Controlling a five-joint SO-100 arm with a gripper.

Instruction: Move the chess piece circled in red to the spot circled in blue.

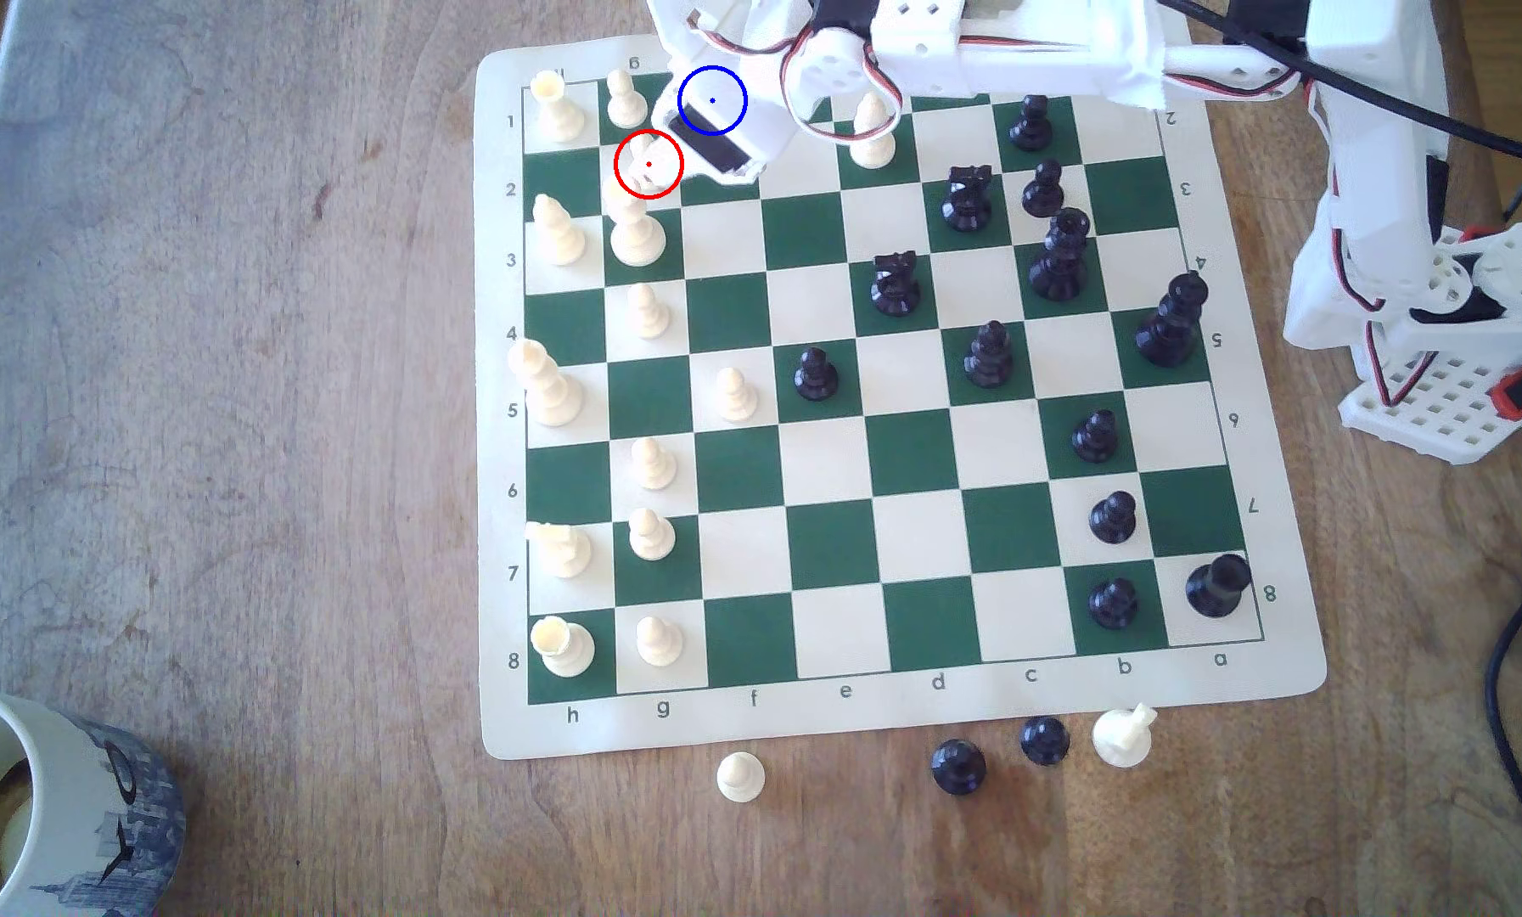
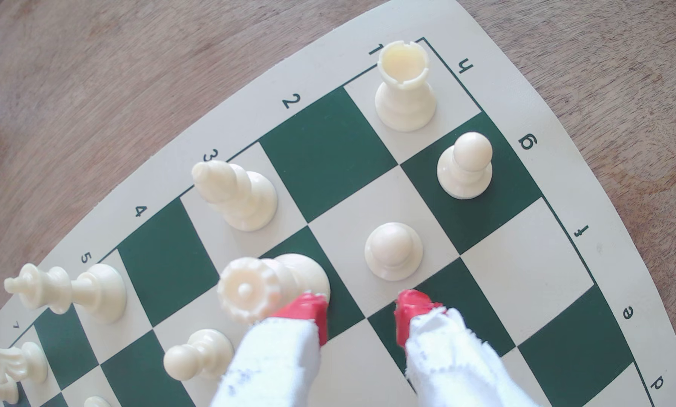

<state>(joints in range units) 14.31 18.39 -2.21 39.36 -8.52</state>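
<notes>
Both jaws gape — pawn [image 2: 393, 250] apparently free beyond them.

Board mat [image 1: 907, 719] border: numbers 1–8, letters a–h.

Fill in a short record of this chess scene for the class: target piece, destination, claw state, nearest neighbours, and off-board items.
target piece: cream pawn on the light square g2, upright, inside the red circle
destination: blue-circled spot on f1; in the exterior view the arm covers that square
claw: claw open, red tips apart, just short of the pawn, not touching it
nearest neighbours: cream queen on g3; second cream pawn on g1
off-board items: mug at the exterior view's lower left
</notes>
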